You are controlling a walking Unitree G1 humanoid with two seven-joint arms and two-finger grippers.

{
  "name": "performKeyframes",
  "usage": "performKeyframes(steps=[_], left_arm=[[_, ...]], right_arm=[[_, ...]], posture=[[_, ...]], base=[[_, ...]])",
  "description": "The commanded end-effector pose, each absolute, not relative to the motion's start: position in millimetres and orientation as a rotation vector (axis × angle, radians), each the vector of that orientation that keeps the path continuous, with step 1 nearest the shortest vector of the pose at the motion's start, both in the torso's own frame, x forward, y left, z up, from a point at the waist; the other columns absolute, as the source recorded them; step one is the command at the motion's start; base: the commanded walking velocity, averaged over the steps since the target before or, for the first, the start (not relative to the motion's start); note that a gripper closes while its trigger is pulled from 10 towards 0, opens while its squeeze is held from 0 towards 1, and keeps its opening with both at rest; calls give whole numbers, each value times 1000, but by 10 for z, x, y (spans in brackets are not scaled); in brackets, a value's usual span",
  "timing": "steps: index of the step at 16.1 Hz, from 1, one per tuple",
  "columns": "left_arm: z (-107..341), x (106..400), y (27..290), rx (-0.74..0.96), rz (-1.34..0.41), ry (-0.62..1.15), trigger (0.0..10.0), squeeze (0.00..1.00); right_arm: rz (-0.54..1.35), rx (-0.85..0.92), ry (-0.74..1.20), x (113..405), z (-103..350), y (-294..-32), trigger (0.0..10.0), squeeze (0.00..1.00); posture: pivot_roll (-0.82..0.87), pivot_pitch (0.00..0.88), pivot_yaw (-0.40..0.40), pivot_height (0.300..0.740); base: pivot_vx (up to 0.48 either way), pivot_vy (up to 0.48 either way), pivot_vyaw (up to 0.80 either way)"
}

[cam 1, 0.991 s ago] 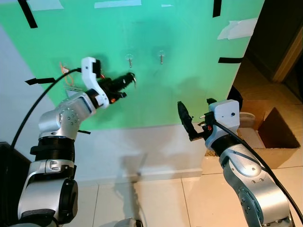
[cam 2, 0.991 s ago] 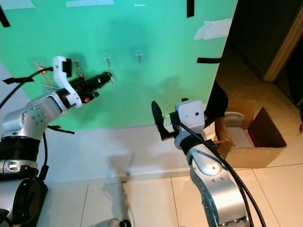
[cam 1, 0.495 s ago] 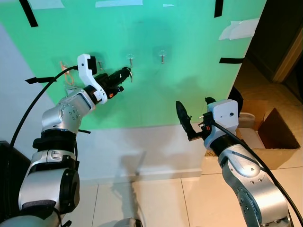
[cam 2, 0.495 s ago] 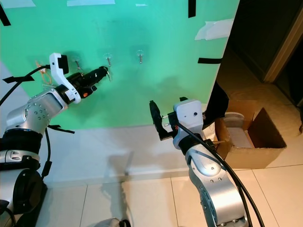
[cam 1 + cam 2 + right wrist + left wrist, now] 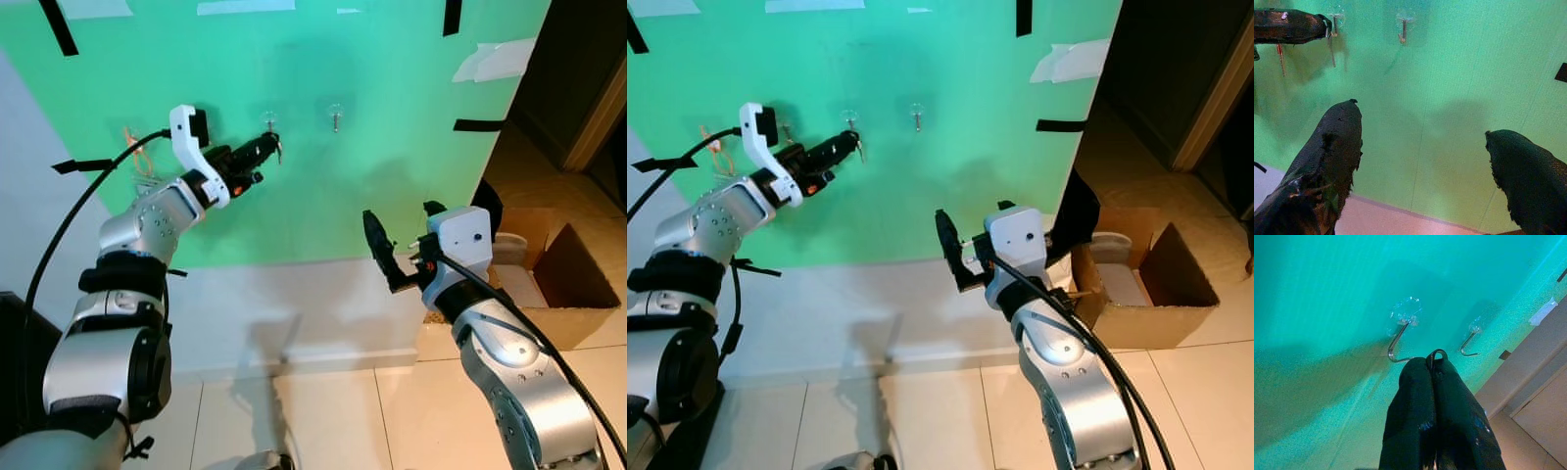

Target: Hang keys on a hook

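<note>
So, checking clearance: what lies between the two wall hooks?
Only bare green wall separates the left hook from the right hook, seen in the left wrist view.

Bright, even light; sharp views, soft shadows on the green wall (image 5: 392,147).

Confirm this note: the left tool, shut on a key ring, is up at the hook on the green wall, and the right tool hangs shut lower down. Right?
One slip: the right tool is open, not shut; the right wrist view shows its two fingers spread wide apart. The rest holds: the left tool is shut on the key ring, just beside the hook on the green wall.
</note>
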State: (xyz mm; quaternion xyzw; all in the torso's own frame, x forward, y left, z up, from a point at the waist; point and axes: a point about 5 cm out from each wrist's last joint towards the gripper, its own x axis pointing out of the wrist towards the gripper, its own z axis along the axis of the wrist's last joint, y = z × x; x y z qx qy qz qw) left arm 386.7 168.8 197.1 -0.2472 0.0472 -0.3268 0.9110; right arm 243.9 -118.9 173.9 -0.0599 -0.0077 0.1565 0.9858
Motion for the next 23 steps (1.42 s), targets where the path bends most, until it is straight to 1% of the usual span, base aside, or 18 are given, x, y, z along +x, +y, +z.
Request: performKeyframes(steps=[1, 5, 9, 15, 19, 21, 22, 23], left_arm=[[2013, 3893, 1695, -493, -671, 86, 10000, 0], [2023, 3932, 1706, -489, -644, 82, 10000, 0], [2013, 3991, 1770, -479, -548, 80, 10000, 0], [1963, 4015, 1801, -459, -487, 106, 10000, 0], [1886, 3987, 1781, -433, -512, 145, 10000, 0], [1899, 3947, 1756, -461, -593, 104, 10000, 0], [1899, 3938, 1760, -472, -601, 101, 10000, 0], [1853, 3936, 1787, -459, -564, 129, 10000, 0]], right_arm=[[327, -116, -26, 2421, 1755, -1164, 10000, 0], [327, -117, -26, 2422, 1754, -1161, 10000, 0], [331, -119, -25, 2426, 1753, -1153, 10000, 0], [328, -118, -24, 2429, 1753, -1155, 10000, 0], [325, -119, -23, 2426, 1750, -1158, 10000, 0], [319, -121, -20, 2423, 1748, -1164, 10000, 0], [319, -121, -19, 2423, 1746, -1165, 10000, 0], [319, -124, -17, 2426, 1742, -1164, 10000, 0]], posture=[[-153, 0, 98, 740], [-154, 0, 99, 740], [-154, 0, 98, 740], [-156, 0, 102, 740], [-156, 0, 107, 740], [-155, 0, 106, 740], [-155, 0, 106, 740], [-155, 0, 106, 740]], base=[[0, 0, 0], [0, 0, 0], [0, 0, 0], [0, 0, 0], [0, 0, 0], [0, 0, 0], [0, 0, 0], [0, 0, 0]])
